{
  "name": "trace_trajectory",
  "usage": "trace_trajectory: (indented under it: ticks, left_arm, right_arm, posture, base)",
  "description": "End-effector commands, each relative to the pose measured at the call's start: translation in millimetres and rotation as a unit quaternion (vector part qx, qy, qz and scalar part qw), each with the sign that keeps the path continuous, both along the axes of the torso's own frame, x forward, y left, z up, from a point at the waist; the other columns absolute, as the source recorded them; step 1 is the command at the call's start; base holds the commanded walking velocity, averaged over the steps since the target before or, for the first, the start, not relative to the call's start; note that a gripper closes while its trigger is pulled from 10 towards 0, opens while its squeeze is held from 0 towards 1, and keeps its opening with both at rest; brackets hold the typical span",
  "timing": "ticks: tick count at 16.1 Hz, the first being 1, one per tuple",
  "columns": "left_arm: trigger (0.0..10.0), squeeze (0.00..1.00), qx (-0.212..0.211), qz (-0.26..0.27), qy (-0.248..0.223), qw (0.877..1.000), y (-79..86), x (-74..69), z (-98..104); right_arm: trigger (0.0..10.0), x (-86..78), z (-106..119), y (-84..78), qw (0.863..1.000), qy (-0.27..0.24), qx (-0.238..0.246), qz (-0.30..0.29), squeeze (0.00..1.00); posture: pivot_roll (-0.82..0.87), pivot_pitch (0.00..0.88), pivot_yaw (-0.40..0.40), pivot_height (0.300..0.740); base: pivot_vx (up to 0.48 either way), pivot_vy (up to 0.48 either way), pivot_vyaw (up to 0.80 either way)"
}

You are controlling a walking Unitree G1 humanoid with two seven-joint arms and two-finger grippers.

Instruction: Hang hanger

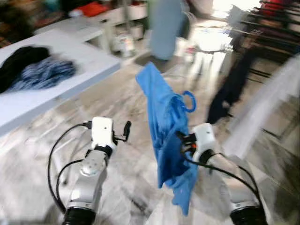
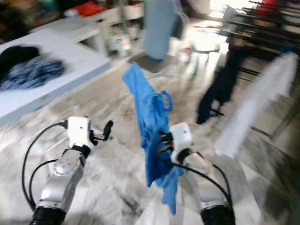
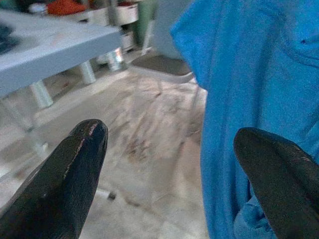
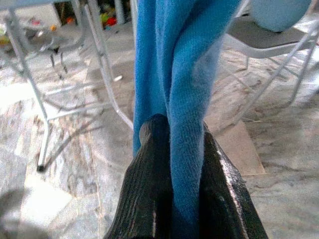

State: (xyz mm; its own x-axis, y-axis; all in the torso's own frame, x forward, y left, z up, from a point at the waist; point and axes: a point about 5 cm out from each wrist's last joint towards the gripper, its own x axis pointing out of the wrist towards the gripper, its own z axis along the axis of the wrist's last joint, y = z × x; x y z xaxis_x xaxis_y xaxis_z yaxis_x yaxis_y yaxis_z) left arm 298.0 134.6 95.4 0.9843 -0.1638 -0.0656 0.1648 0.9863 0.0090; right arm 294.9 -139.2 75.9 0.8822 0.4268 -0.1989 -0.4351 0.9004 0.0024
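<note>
left eye view: the picture is blurred. the right gripper (image 1: 180, 140) is raised over the marble floor (image 1: 126, 187) and holds a blue garment (image 1: 166, 140) on a blue hanger (image 1: 189, 101); the hanger's hook curls out of the cloth just above the gripper, and the garment hangs from above the gripper to well below it. the left gripper (image 1: 125, 131) is up beside the garment, to its left, apart from it. farther left of the garment stands a white table (image 1: 70, 70) with a dark and blue heap of clothes (image 1: 33, 70) on it. to the right of the garment, a dark garment (image 1: 229, 89) and a white cloth (image 1: 267, 108) hang by a dark rack (image 1: 272, 28).

right eye view: the same scene; the hanger hook sits at the top of the bunched blue garment, which drapes past the right wrist.

left wrist view: the left gripper's 2 black fingers (image 3: 65, 184) stand wide apart with nothing between them; the blue garment hangs near 1 fingertip, and the table's legs lie beyond on the floor.

right wrist view: the right gripper's 2 fingers (image 4: 144, 194) are pressed together on a fold of the blue garment, which rises straight up from them. a chair (image 4: 264, 40) stands beyond the garment.
</note>
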Motion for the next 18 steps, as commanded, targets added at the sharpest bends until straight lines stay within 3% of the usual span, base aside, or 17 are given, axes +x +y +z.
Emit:
trace_trajectory:
  ticks: [1, 3, 5, 10, 18]
  left_arm:
    - [10.0, 0.00, 0.019, 0.035, 0.009, 0.999, 14.9, -1.7, -5]
    - [10.0, 0.00, 0.036, 0.078, 0.016, 0.996, 25.2, -5.1, -9]
    - [10.0, 0.00, 0.022, 0.114, 0.016, 0.993, 38.6, -10.9, -9]
    - [10.0, 0.00, 0.012, 0.110, 0.022, 0.994, 43.2, -24.6, -14]
    - [10.0, 0.00, 0.001, 0.086, 0.009, 0.996, 36.3, -15.8, -6]
  right_arm:
    - [10.0, 2.3, 6, 11.6, 1.000, -0.020, 0.010, 0.014, 0.00]
    - [10.0, 5.9, 8, 7.5, 1.000, -0.030, 0.004, -0.006, 0.00]
    - [10.0, 10.1, 11, 2.3, 0.999, -0.039, 0.003, -0.033, 0.00]
    - [10.0, 9.5, 15, -16.1, 0.995, -0.055, 0.002, -0.085, 0.00]
    - [10.0, 10.2, 15, -16.9, 0.995, -0.055, -0.006, -0.084, 0.00]
  posture:
    - [-0.13, 0.000, 0.053, 0.740]
    - [-0.13, 0.000, 0.054, 0.740]
    - [-0.12, 0.000, 0.055, 0.740]
    - [-0.12, 0.000, 0.044, 0.740]
    - [-0.13, 0.000, 0.049, 0.740]
  base:
    - [0.000, 0.000, 0.80]
    - [0.000, 0.000, 0.40]
    - [0.000, 0.000, 0.00]
    - [0.000, 0.000, 0.00]
    - [0.000, 0.000, 0.00]
